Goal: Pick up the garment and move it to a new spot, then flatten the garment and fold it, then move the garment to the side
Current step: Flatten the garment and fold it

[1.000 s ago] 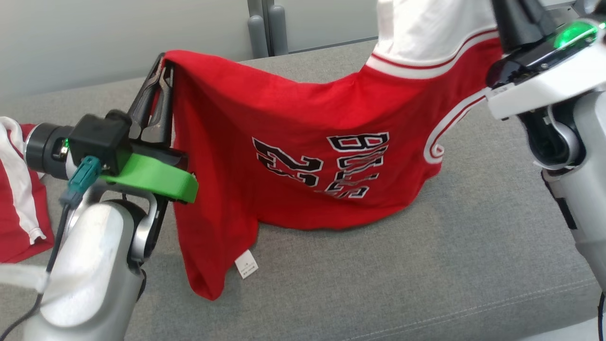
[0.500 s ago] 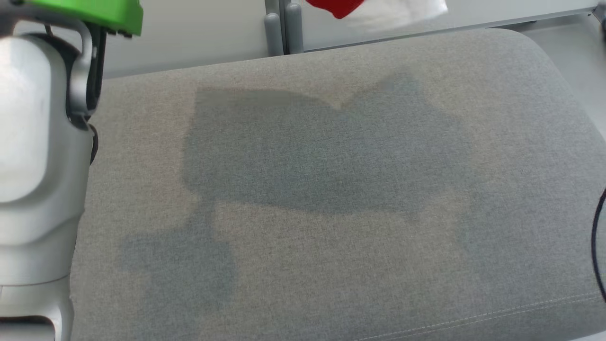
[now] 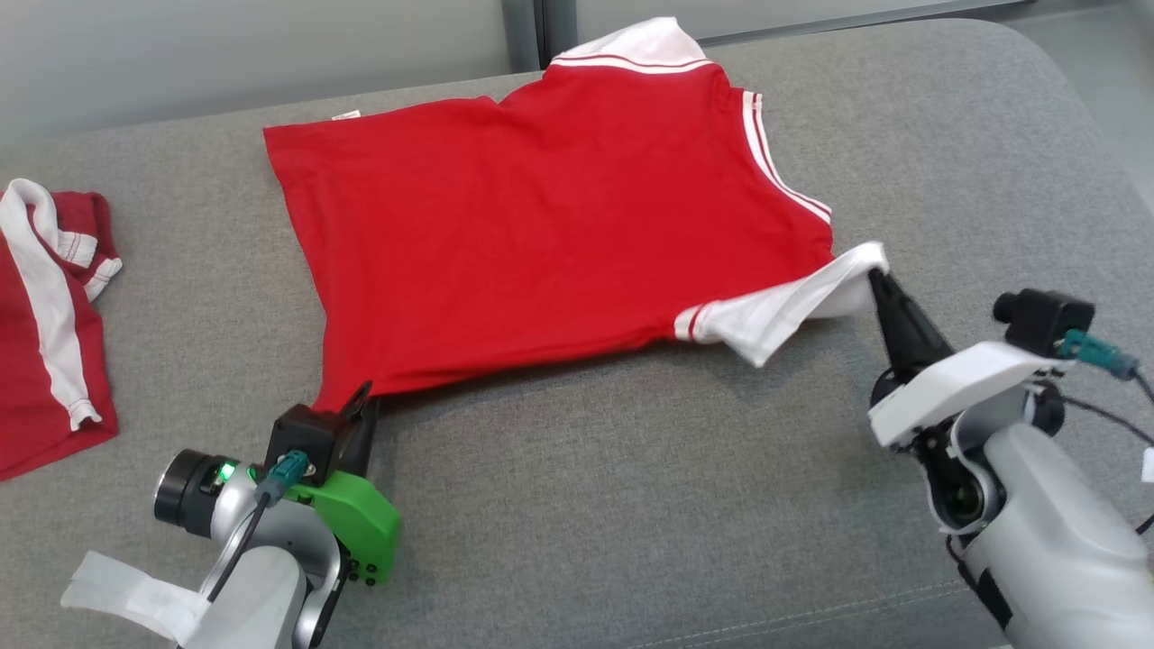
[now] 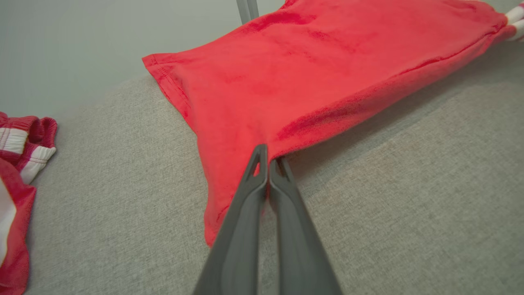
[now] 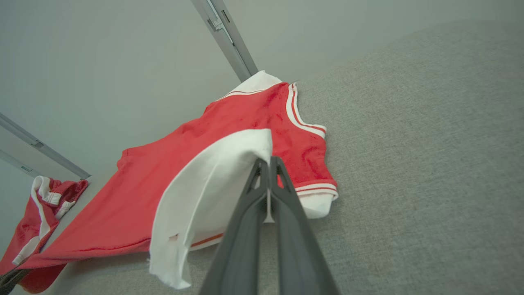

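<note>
Spread jersey (image 3: 541, 234), other red garment (image 3: 27, 388) leftward, grey cushion (image 3: 631, 505)

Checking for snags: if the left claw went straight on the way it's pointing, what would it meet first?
The red jersey itself, most likely: the left claw is shut on its corner and points into the cloth spread over the grey cushion.

You are not getting any readable text, number or brand here. The garment (image 3: 541, 207) is showing you only plain cloth. A small white tag (image 3: 345, 114) is sticking out at the garment's far edge, near its far left corner, but it is coming through too small for you to tell whether anything is printed on it.
</note>
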You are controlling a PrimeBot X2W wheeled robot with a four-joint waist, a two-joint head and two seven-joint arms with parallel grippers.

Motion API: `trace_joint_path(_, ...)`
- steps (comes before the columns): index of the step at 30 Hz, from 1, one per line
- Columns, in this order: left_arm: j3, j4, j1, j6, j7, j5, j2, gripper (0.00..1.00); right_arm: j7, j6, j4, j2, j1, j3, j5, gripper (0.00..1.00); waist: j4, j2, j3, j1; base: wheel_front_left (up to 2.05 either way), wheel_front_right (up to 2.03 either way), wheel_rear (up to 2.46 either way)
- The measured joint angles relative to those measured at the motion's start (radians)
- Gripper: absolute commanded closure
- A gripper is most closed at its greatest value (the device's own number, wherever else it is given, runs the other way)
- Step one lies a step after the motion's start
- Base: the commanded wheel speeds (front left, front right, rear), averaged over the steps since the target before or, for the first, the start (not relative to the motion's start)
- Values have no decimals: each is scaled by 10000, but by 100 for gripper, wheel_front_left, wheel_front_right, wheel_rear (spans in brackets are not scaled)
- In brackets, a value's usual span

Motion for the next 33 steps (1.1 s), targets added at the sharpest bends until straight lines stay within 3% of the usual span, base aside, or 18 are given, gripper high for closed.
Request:
trace_joint_path(4, 17, 88, 294, 125, -458, 10, 4, 100, -46, 13, -130, 318, 451, 550, -104, 100, -114, 0, 29, 0, 0, 0, 0)
trace_joint_path(16, 324, -219, 995, 617, -1289, 305, 31, 100, -234, 98, -1547, -431, 1451, 731, -596, 100, -153, 0, -222, 0, 0, 0, 0)
trace_joint_path(22, 462, -508, 1470, 731, -1377, 734, 345, 100, -244, 100, -2033, -418, 2374, 1133, -729, 100, -208, 0, -495, 0, 0, 0, 0)
trace_joint_path(28, 8, -980, 1509, 777, -1409, 1776, 865, 100, -244, 100, -2111, -474, 3279, 1206, -621, 100, -265, 0, -723, 0, 0, 0, 0)
trace_joint_path(33, -368, -1020, 1858, 777, -1409, 1942, 809, 100, -244, 100, -2031, -585, 3770, 1267, -573, 100, -303, 0, -749, -1, 0, 0, 0)
